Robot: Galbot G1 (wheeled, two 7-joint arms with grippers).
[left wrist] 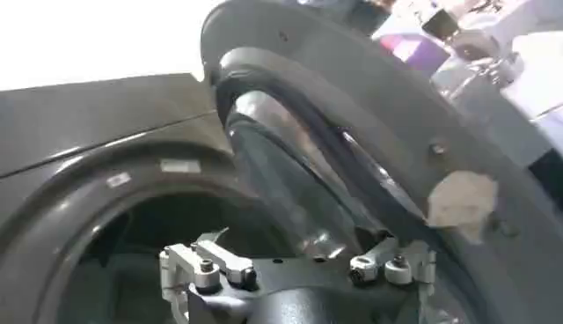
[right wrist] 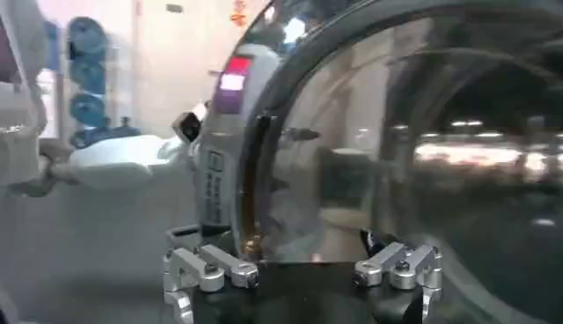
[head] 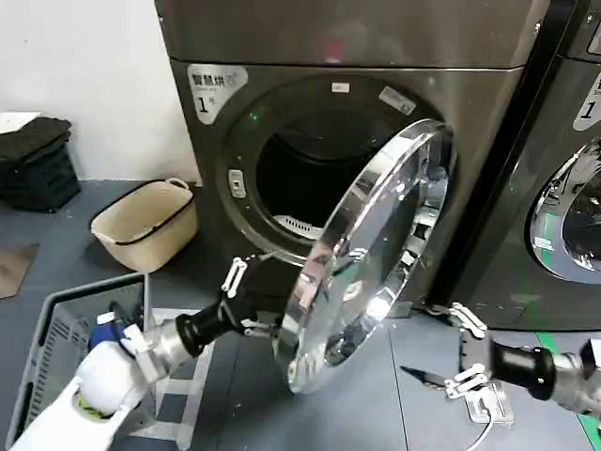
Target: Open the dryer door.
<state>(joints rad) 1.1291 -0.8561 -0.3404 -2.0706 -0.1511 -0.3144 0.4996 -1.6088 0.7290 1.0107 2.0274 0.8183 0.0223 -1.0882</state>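
The dryer (head: 282,56), dark bronze-grey with a "1" badge, has its round drum mouth (head: 310,178) exposed. The dryer door (head: 362,254), a chrome ring around dark glass, is swung partly out on its right-hand hinge. My left gripper (head: 252,301) is open at the door's lower left rim, on its inner side. In the left wrist view the door's dark inner face (left wrist: 369,114) rises just beyond the left gripper (left wrist: 299,264). My right gripper (head: 449,349) is open, low and to the right of the door. The tinted glass (right wrist: 422,150) faces the right gripper (right wrist: 299,264).
A beige basket (head: 146,225) sits on the floor left of the dryer. A grey crate (head: 75,329) is beside my left arm. A second similar machine (head: 573,188) stands at the right. Dark folded items (head: 38,164) lie at the far left.
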